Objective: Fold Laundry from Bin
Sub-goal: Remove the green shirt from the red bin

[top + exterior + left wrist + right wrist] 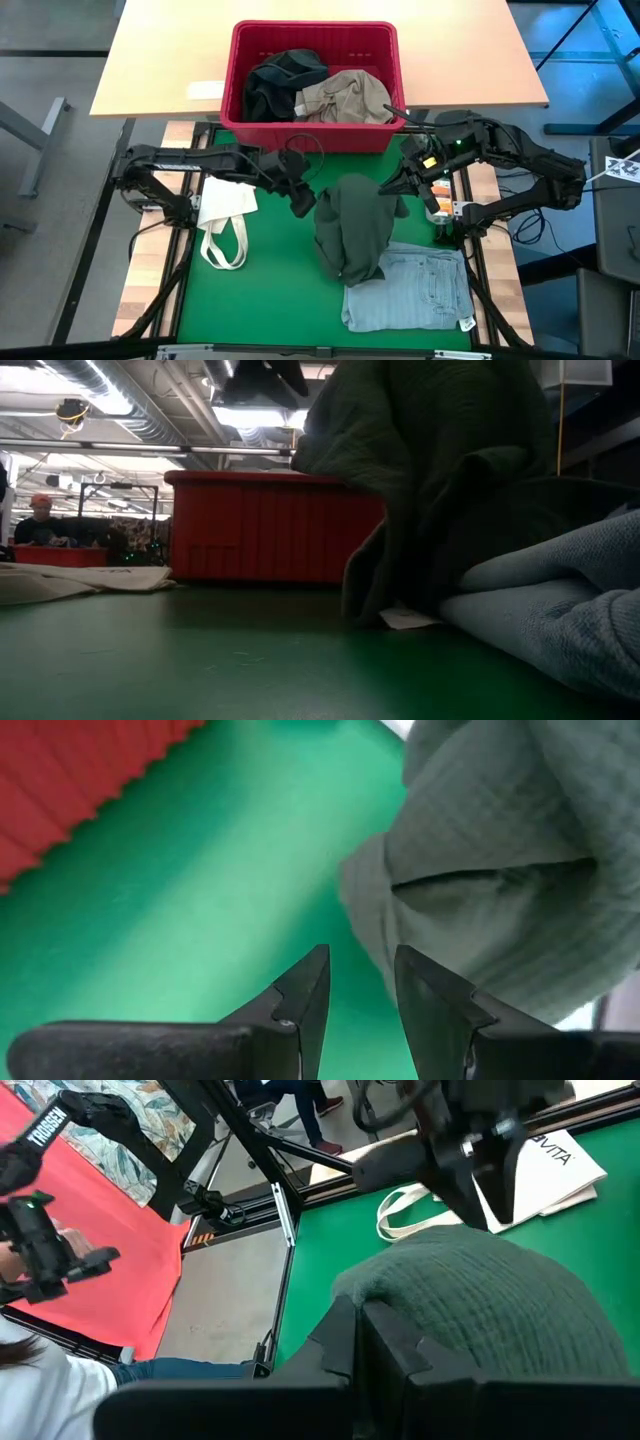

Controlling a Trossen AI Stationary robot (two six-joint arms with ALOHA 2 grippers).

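The right hand (392,187) is clamped on one dark green garment (352,228); the left hand (301,206), fingers apart, hovers beside it.

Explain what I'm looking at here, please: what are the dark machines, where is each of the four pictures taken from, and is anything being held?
Two dark robot arms work at a green table. One picture looks straight down, one looks level across the tabletop, and one comes from each arm's wrist. The right gripper has its jaws shut on the dark green garment, lifting one edge. The left gripper hangs beside that garment with its jaws apart, holding nothing. Folded jeans and a white tote bag lie on the table. The red bin holds more clothes.
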